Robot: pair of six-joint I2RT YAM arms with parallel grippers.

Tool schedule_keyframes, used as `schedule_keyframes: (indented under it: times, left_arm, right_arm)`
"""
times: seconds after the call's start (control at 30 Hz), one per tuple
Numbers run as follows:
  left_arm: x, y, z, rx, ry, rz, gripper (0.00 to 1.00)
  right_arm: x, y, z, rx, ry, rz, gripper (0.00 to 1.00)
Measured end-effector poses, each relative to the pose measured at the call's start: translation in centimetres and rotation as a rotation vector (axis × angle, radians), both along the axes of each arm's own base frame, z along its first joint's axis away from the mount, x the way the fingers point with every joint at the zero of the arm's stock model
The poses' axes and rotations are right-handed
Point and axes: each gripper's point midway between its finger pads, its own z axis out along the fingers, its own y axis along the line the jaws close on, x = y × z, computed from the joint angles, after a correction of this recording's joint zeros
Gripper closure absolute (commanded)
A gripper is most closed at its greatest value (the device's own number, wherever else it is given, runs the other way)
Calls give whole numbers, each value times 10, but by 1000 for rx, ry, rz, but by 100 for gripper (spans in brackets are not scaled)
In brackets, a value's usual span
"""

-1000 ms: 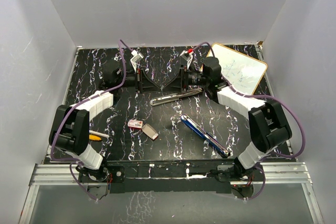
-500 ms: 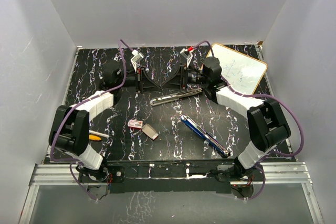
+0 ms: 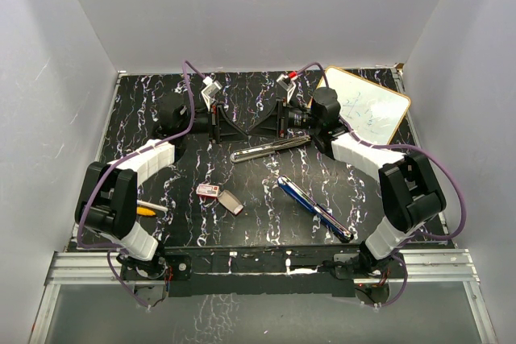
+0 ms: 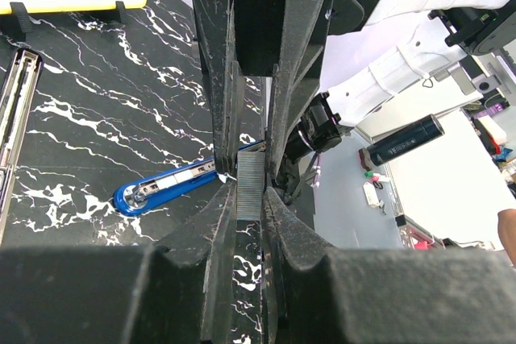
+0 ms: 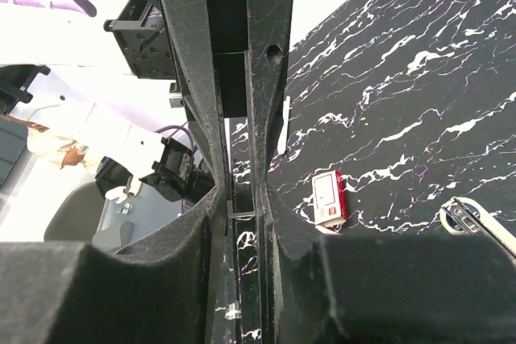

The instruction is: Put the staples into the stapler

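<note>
Since a second ago the right gripper (image 5: 243, 223) is drawing its jaws in, and they are now sitting narrow around one end of a short ribbed grey strip of staples (image 4: 249, 175). The left gripper (image 4: 248, 207) is clamping the strip's other end, tips meeting over the far middle of the black marbled table (image 3: 145, 102). We are seeing the small red-pink cardboard staple box (image 3: 208, 190) lying just beside its tan-grey inner tray (image 3: 230, 201), well apart from both grippers. The long blue stapler (image 3: 314, 207) is lying to their right, and a long grey stapler is lying near the fingertips.
</note>
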Motion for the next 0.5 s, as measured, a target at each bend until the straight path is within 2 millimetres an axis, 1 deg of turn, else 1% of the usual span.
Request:
schedule_keyframes:
  times: [0.17,0.3,0.5]
  left_arm:
    - [0,0,0,0,1,-1,87]
    - [-1,0,0,0,0,-3,87]
    - [-1,0,1,-3,-8,-5,87]
  right_arm:
    - [0,0,0,1,5,0,79]
    - [0,0,0,3,4,2,79]
    - [0,0,0,8,2,4,71]
